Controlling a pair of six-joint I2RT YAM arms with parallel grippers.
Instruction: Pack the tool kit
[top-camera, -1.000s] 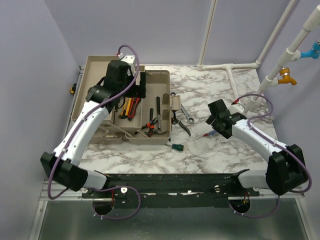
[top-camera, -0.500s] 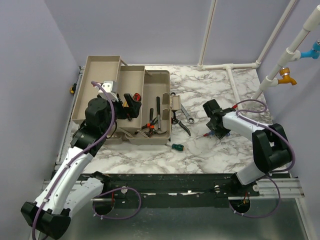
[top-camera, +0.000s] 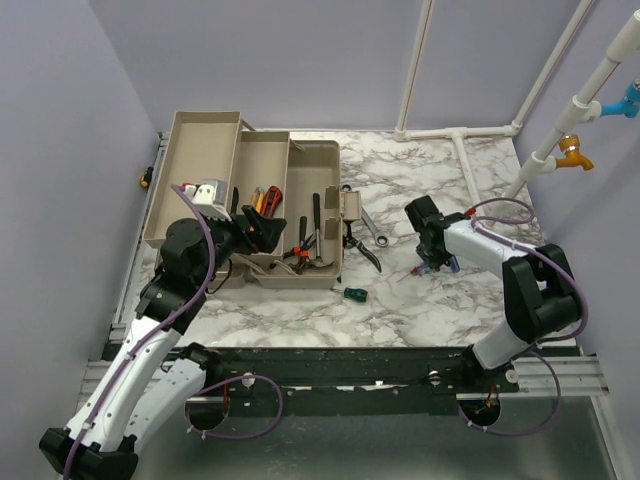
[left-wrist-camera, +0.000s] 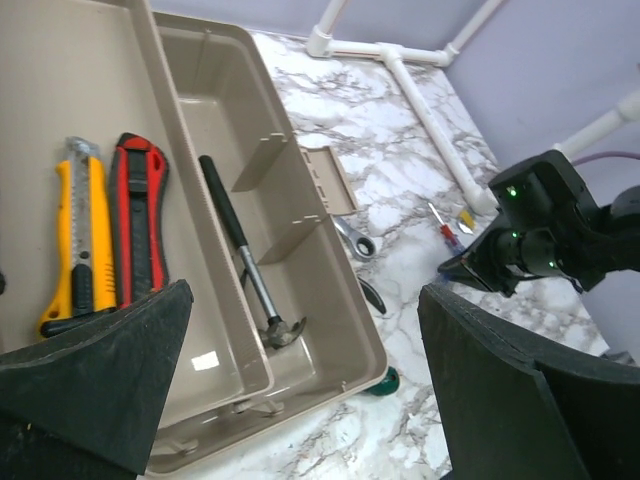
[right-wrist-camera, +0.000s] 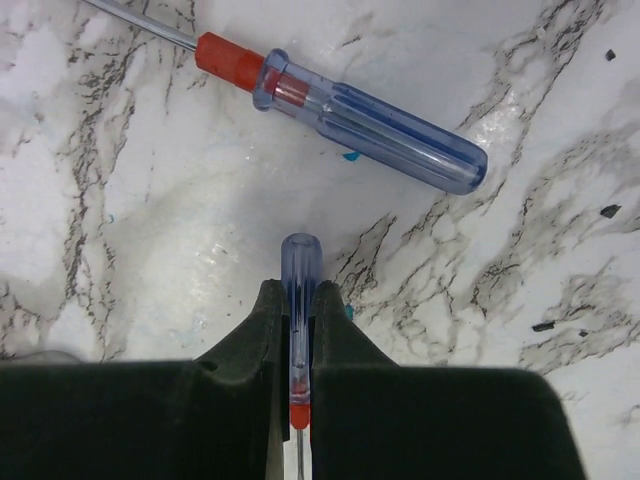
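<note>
Right fingers (right-wrist-camera: 262, 325) were clamped on the thin screwdriver (right-wrist-camera: 298, 262) on the bench (right-wrist-camera: 120, 220), likely to carry it to the toolbox (left-wrist-camera: 225, 100). Left fingers (left-wrist-camera: 110, 350) hung wide apart, empty, above it.

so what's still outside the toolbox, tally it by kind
screwdrivers: 3 (big blue screwdriver lying loose, thin blue screwdriver clamped in the right gripper, green stubby screwdriver)
wrench: 1
black-handled pliers: 1
total: 5
</note>
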